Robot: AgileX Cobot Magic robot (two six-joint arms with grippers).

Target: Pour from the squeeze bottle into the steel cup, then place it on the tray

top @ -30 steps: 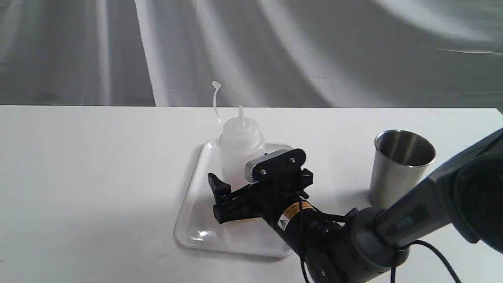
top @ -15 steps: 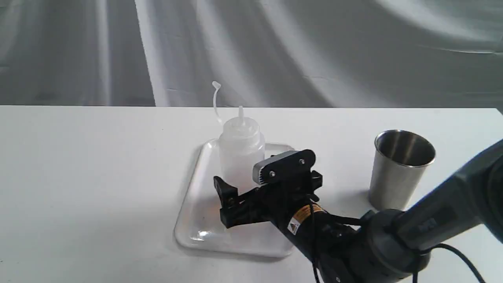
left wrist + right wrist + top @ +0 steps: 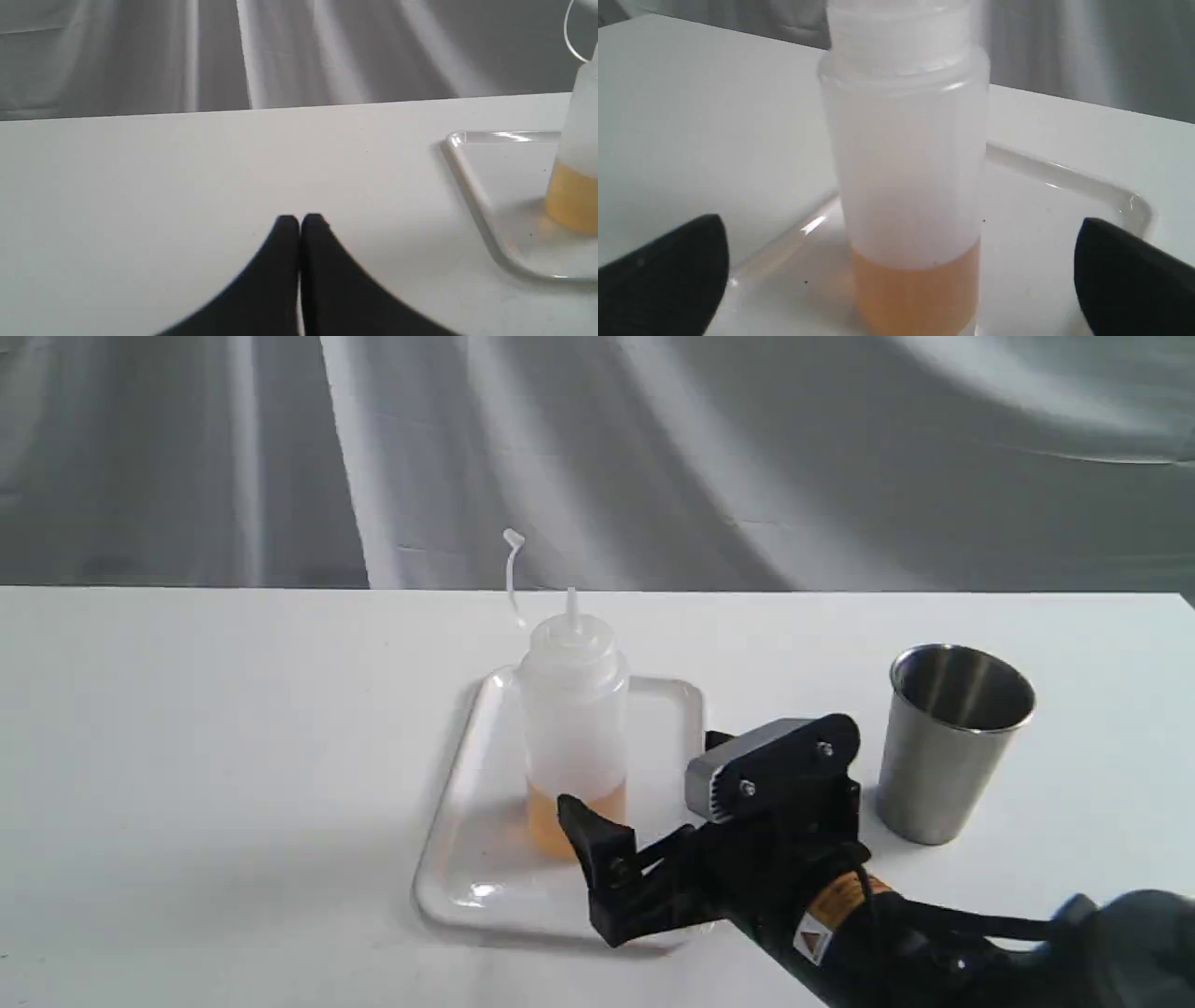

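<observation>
White tray (image 3: 467,859) rims our one squeeze bottle (image 3: 572,728), open table (image 3: 233,756) leftward; one steel cup (image 3: 948,747) stands apart. Our right gripper (image 3: 896,280) gapes wide, left gripper (image 3: 299,221) pinched together.

A white table (image 3: 187,756) stands before grey draped cloth (image 3: 747,457).

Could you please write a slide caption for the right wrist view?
Open right gripper facing an upright translucent white plastic squeeze bottle with amber liquid, standing on a glossy white tray.

Bright, soft, even light; faint shadows.
Glints on tray (image 3: 1129,200) rim near each right gripper (image 3: 901,266) jaw; jaw tips blurred.
</observation>
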